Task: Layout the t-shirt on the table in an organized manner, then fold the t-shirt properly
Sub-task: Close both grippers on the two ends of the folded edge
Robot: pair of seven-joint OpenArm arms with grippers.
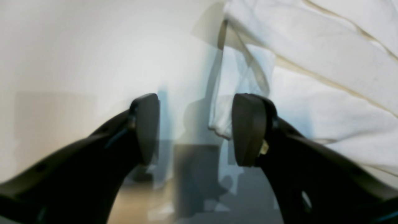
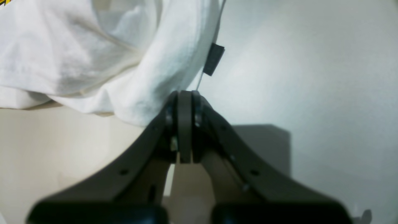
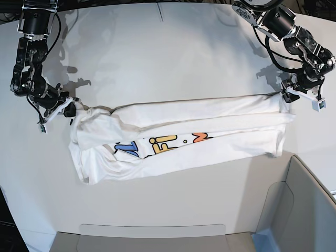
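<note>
The white t-shirt (image 3: 178,134) lies on the white table (image 3: 157,58) as a long, wrinkled band with blue, yellow and orange letters partly showing. My right gripper (image 2: 185,95) is shut on a thin edge of the t-shirt (image 2: 93,56) beside its black neck label (image 2: 214,59). In the base view, the right gripper (image 3: 67,107) is at the shirt's left end. My left gripper (image 1: 196,124) is open, with a hem of the t-shirt (image 1: 311,93) below its fingers. In the base view, the left gripper (image 3: 287,96) is at the shirt's right end.
A grey-white plastic bin (image 3: 299,205) stands at the front right, and its rim (image 3: 152,231) runs along the front edge. A faint seam (image 3: 160,13) runs across the far tabletop. Bare table lies behind and in front of the shirt.
</note>
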